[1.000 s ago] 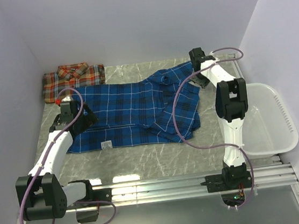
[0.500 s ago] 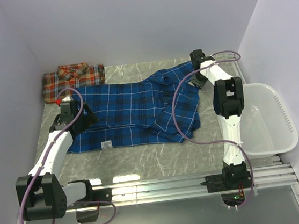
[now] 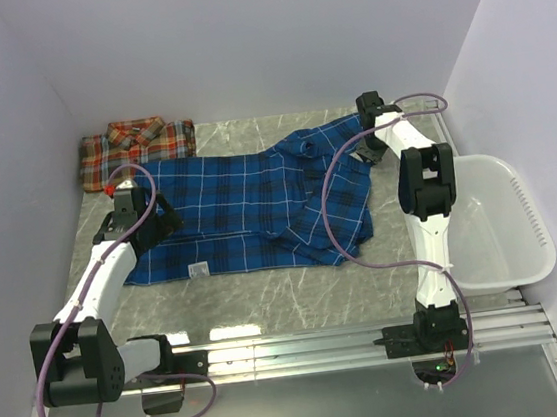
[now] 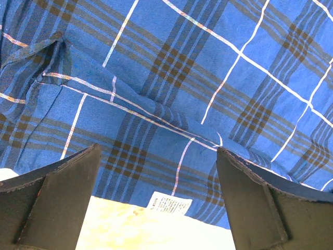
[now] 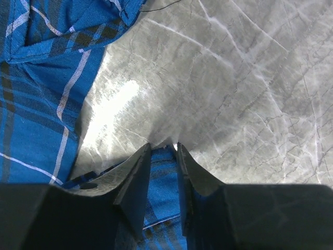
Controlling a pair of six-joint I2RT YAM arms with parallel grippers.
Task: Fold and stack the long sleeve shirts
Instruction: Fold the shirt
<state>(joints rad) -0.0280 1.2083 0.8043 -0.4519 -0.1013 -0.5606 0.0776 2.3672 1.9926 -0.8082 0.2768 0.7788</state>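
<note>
Change since a second ago: my right arm has edged slightly toward the cloth, and its fingers have drawn in from a wider gap to a narrow one.

- Right gripper (image 5: 164, 148): narrow, pinching a strip of the blue shirt (image 3: 248, 207) at its far right edge, just above the bare table (image 3: 269, 305).
- Left gripper (image 4: 157, 151): I see it fully wide, holding nothing, hovering over the shirt's near left hem, by a white label (image 4: 167, 202).
- Shirts, two: the blue one spread across the middle of the table, rumpled on its right side; the red shirt (image 3: 135, 144) folded at the far left corner, its edge touching the blue one.
- Basket (image 3: 529, 240), one: white, off the table's right edge.
- Arms, two.
</note>
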